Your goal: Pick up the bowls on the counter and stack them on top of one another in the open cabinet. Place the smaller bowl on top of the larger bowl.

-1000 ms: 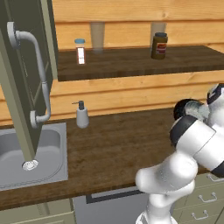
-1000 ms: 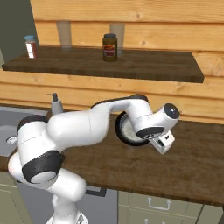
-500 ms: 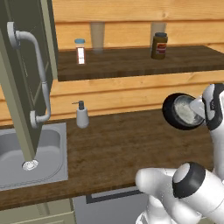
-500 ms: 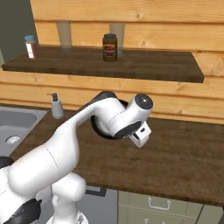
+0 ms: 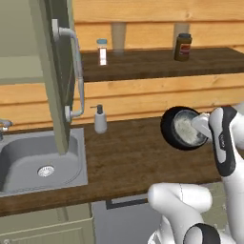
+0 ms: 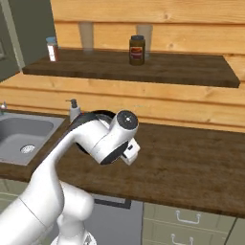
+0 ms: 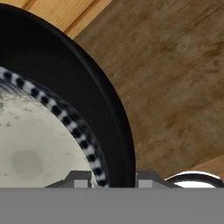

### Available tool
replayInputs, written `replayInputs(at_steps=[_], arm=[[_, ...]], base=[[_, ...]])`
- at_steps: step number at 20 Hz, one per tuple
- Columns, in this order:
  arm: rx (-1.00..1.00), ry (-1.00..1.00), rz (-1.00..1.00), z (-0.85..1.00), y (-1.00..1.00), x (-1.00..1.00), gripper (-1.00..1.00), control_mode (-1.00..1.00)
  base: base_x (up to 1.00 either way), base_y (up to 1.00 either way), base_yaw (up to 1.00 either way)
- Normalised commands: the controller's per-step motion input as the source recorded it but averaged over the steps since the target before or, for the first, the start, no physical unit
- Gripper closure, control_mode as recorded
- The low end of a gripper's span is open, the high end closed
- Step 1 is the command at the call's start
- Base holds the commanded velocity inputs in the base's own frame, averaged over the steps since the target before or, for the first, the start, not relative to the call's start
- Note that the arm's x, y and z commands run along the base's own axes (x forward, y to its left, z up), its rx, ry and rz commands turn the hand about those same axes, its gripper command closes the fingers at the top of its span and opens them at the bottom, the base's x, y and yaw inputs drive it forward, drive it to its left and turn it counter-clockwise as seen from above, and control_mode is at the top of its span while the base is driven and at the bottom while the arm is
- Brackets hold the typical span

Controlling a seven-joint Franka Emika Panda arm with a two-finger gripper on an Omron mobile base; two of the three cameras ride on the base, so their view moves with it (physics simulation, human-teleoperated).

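Gripper point(image 7: 114, 178) is pinching the bowl point(image 5: 183, 128) by its rim, jaws nearly closed. Looks stiff, glazed, probably slippery, so that edge grip seems right.

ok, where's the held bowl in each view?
Left base view: bowl at right of centre, tipped on edge, above the counter.
Right base view: dark rim peeking behind the arm, left of centre.
Hand view: bowl across the left half.
Shared landmark: soap dispenser, left of the bowl.
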Motion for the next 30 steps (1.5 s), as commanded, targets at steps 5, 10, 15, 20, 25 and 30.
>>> replayInputs(at_steps=[5, 10, 15, 20, 25, 30], arm=[[0.0, 0.0, 0.0, 0.0, 0.0, 0.0, 1.0, 1.0], [0.0, 0.0, 0.0, 0.0, 0.0, 0.0, 1.0, 1.0], [0.0, 0.0, 0.0, 0.0, 0.0, 0.0, 1.0, 1.0], [0.0, 0.0, 0.0, 0.0, 0.0, 0.0, 1.0, 1.0], [0.0, 0.0, 0.0, 0.0, 0.0, 0.0, 1.0, 1.0], [0.0, 0.0, 0.0, 0.0, 0.0, 0.0, 1.0, 1.0]], base=[[-0.86, 1.0, 0.22], [-0.51, 1.0, 0.23], [-0.06, 1.0, 0.14], [0.4, 1.0, 0.03], [0.8, 0.89, -0.01], [0.91, 0.1, -0.02]])
